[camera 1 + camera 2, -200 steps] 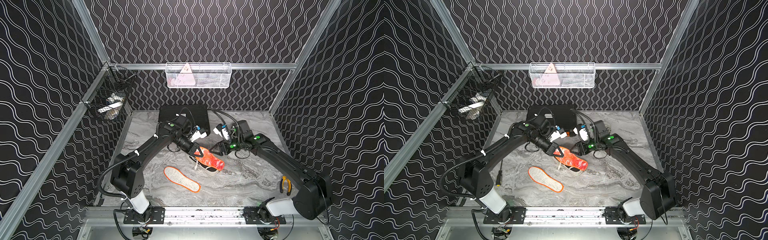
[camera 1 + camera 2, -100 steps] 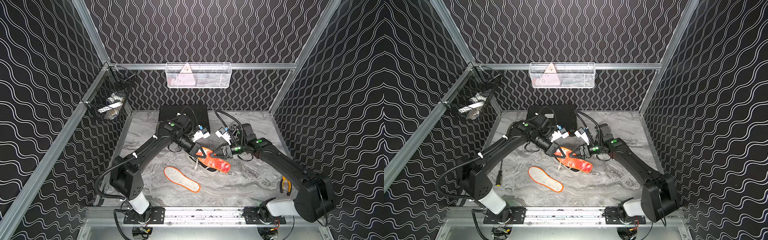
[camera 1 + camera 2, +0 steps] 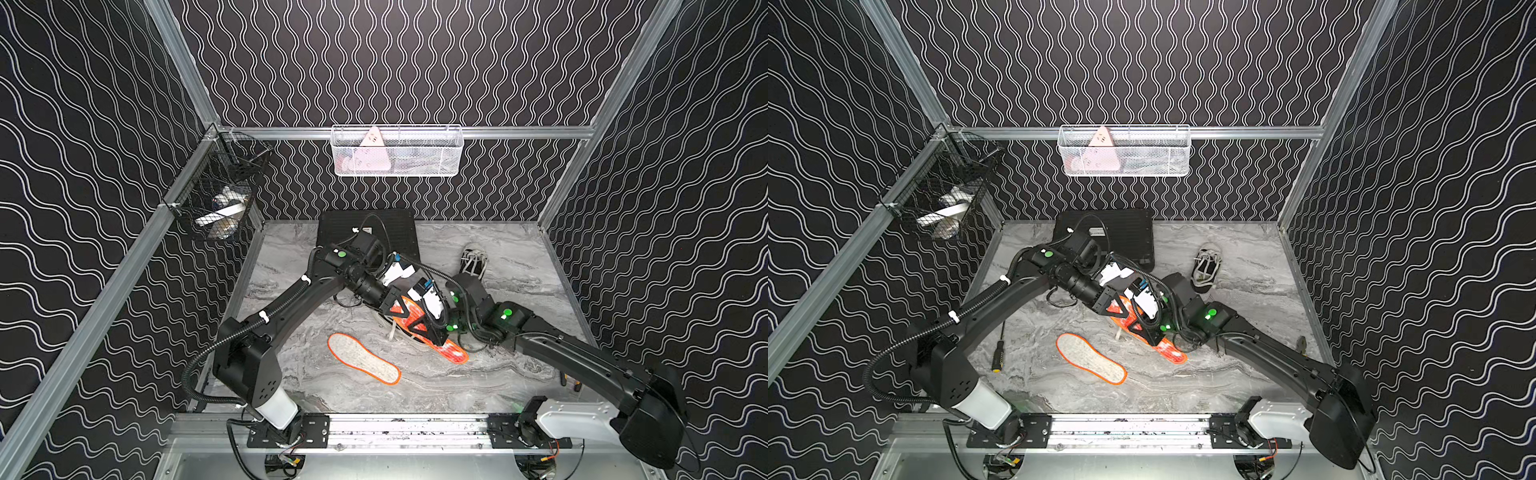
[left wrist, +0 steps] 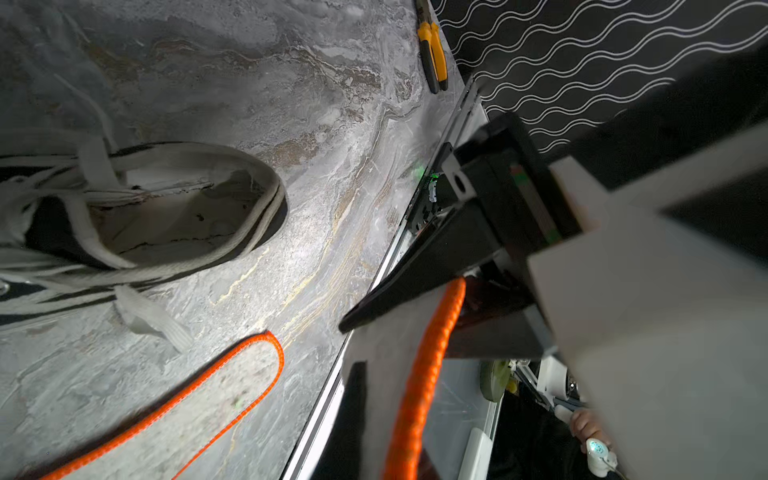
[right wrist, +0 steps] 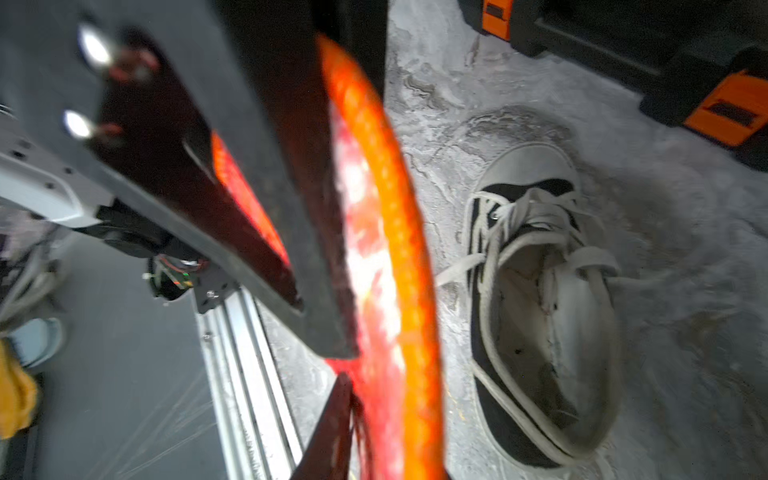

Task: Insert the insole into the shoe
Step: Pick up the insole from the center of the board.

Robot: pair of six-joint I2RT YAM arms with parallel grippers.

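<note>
Both top views show my left gripper [image 3: 395, 307] shut on one end of the orange insole [image 3: 453, 354], held tilted above a black-and-white laced shoe [image 3: 409, 343]. In the left wrist view the insole [image 4: 419, 374] runs edge-on out of the gripper [image 4: 395, 436]. My right gripper [image 3: 434, 334] straddles the insole's middle. In the right wrist view one finger [image 5: 332, 415] lies against the insole [image 5: 399, 249], and the other finger is hidden behind it. The shoe [image 5: 540, 311] stands beside it with its mouth facing up.
A white insole with an orange rim [image 3: 363, 359] lies flat towards the front. Another shoe [image 3: 473, 262] stands at the back right, by a black case [image 3: 365, 226]. Pliers [image 3: 1301, 345] lie by the right wall, a screwdriver [image 3: 997, 357] at the left.
My right gripper has come in from the right onto the insole's middle, and its jaws have narrowed round it. The left gripper has kept its hold, and the insole now reaches further forward.
</note>
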